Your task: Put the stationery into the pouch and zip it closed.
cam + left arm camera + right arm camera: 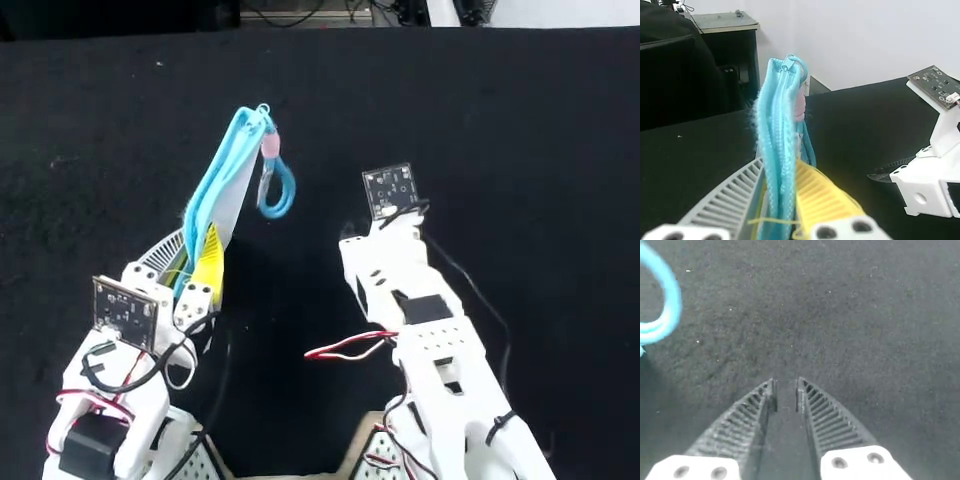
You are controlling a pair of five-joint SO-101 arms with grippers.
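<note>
A light-blue zip pouch (225,185) stands tilted above the black table, with my left gripper (196,272) shut on its lower end. In the left wrist view the pouch (777,145) rises edge-on between the grey and yellow fingers of my left gripper (779,172), its zip slider at the top. A pink tab and a blue cord loop (278,195) hang from the top end. My right gripper (785,390) hovers over bare table to the right of the pouch, open by a narrow gap and holding nothing. The cord loop (662,305) is off to its side.
The black table cloth (500,120) spreads bare to the right and the far side. The right arm (410,300) stands apart from the left arm (120,340). Cables and a dark cabinet (725,45) lie beyond the table's far edge.
</note>
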